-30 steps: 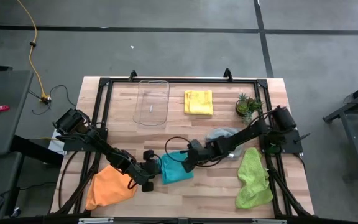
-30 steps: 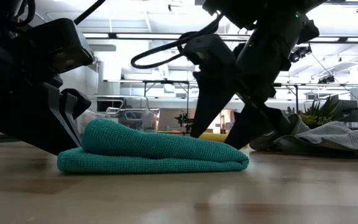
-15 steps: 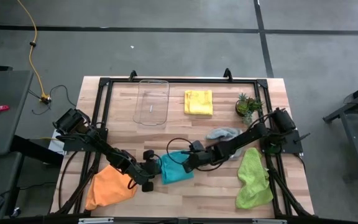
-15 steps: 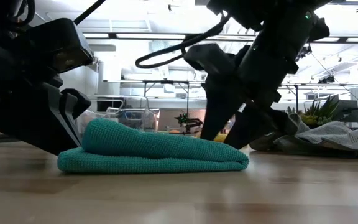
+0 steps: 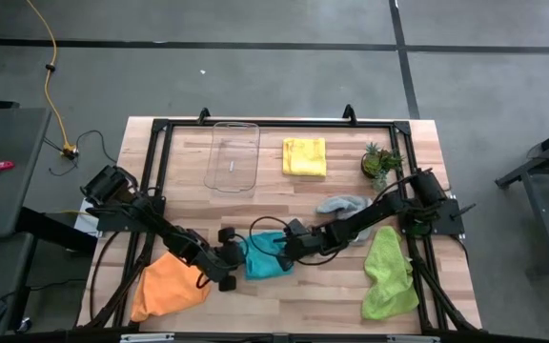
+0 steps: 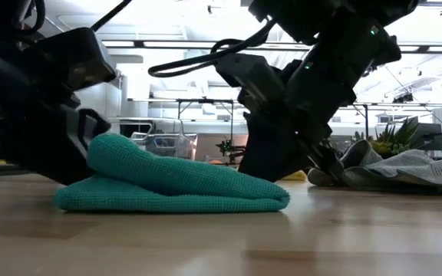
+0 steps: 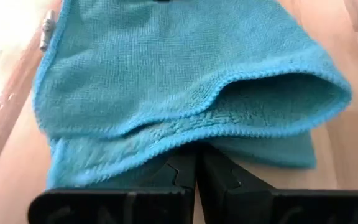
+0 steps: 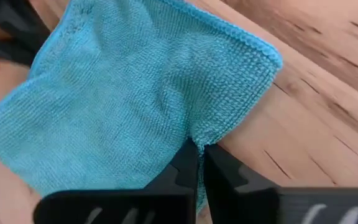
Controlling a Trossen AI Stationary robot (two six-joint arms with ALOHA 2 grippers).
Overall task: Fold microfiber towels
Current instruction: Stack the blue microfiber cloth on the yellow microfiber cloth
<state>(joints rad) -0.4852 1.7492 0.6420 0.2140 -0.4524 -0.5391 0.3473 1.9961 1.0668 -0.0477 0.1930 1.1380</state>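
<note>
Wooden slatted surface point(image 5: 284, 195) inside a black frame, grey floor around it. Teal-blue towel point(image 5: 266, 257) lies near the front edge at centre, already doubled over; the low view shows two layers with the upper one humped toward the left arm's side.

Left end effector point(image 5: 229, 261) sits at the towel's left edge, fingers pinched together on the hem, per the left wrist view point(image 7: 194, 177). Right end effector point(image 5: 288, 253) sits at the opposite, right edge, fingers likewise closed on a corner of cloth point(image 8: 199, 163). Both are touching the towel, so neither arm is nearer.

Towel's long axis runs left to right, straight between the two end effectors. Judgement: the next fold likely turns on carrying one held edge across toward the other.

Orange towel point(image 5: 167, 285) lies crumpled in front of the left arm; lime green towel point(image 5: 387, 270) and grey towel point(image 5: 341, 204) by the right arm; yellow towel point(image 5: 304, 156) folded at the back.
</note>
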